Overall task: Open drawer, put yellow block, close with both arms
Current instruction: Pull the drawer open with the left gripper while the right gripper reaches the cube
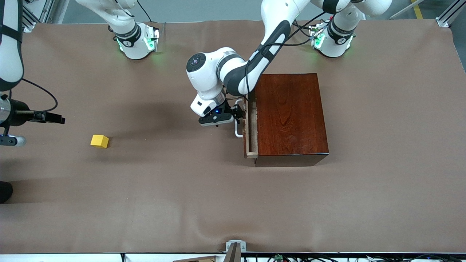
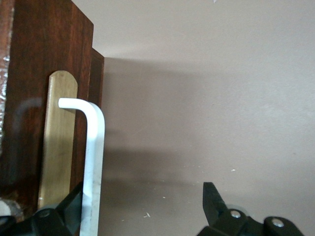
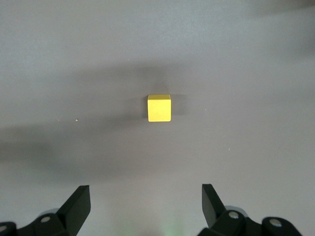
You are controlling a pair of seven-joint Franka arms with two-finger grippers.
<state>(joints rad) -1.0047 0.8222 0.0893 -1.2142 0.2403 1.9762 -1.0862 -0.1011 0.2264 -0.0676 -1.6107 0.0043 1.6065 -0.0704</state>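
With the left hand [image 2: 142, 211] spread around the drawer's [image 1: 251, 125] white handle [image 2: 93, 162], it should stay open and keep pulling straight, while the spread right hand [image 3: 146, 206] waits over the yellow block [image 3: 159, 107].

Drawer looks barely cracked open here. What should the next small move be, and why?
Probably the left gripper should stay open, hooked on the white handle, and keep pulling. Its open fingers straddle the bar, and the drawer shows only a sliver. The right gripper hangs open above the yellow block, which lies apart on the table.
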